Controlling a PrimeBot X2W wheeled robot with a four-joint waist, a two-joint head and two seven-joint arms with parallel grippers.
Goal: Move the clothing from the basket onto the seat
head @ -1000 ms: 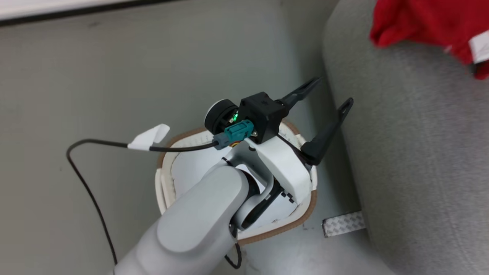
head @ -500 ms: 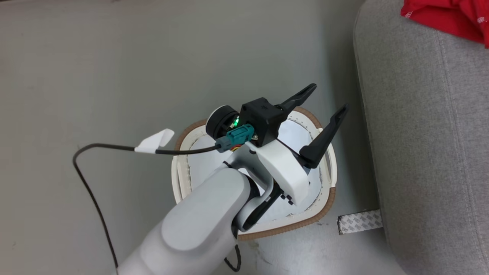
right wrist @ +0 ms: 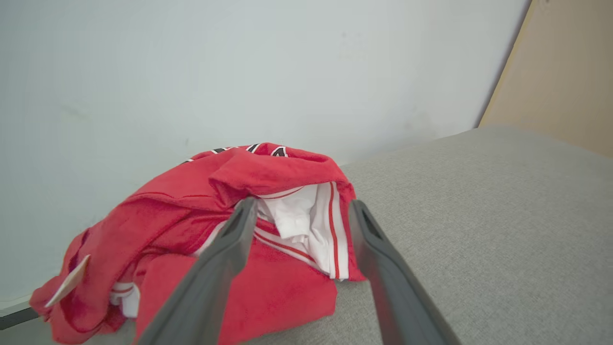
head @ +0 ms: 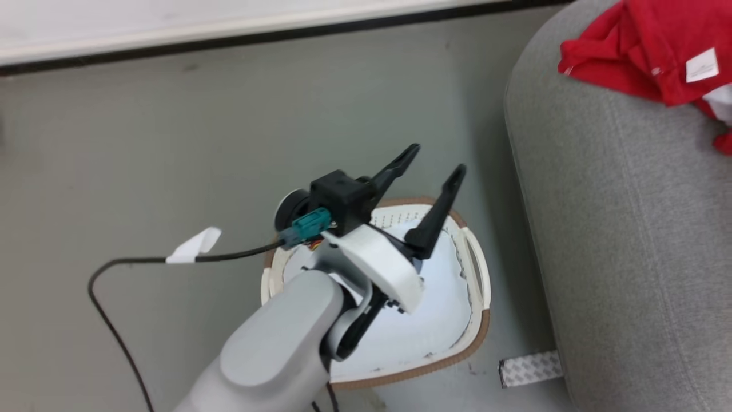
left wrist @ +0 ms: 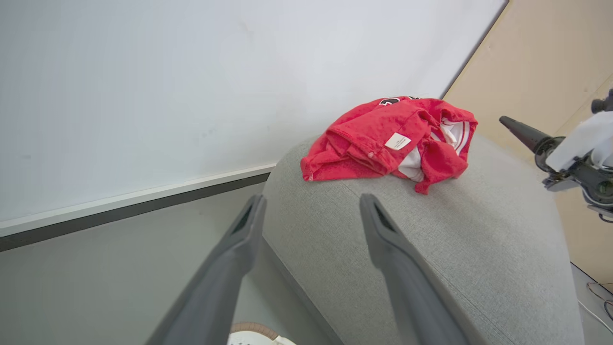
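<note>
The left gripper (head: 437, 160) hangs above the white basket (head: 479, 332), its two dark fingers spread wide and gripping nothing. The basket stands on the grey floor (head: 171, 143), just beside the light-grey seat (head: 629, 257), with a pale white pad (head: 440, 320) lying in its bottom. Farther off, the red clothing (head: 635, 46) lies crumpled on the seat's top, near the wall (left wrist: 143, 72). The right gripper (right wrist: 302, 205) hovers close before that heap, its fingers likewise apart and empty.
</note>
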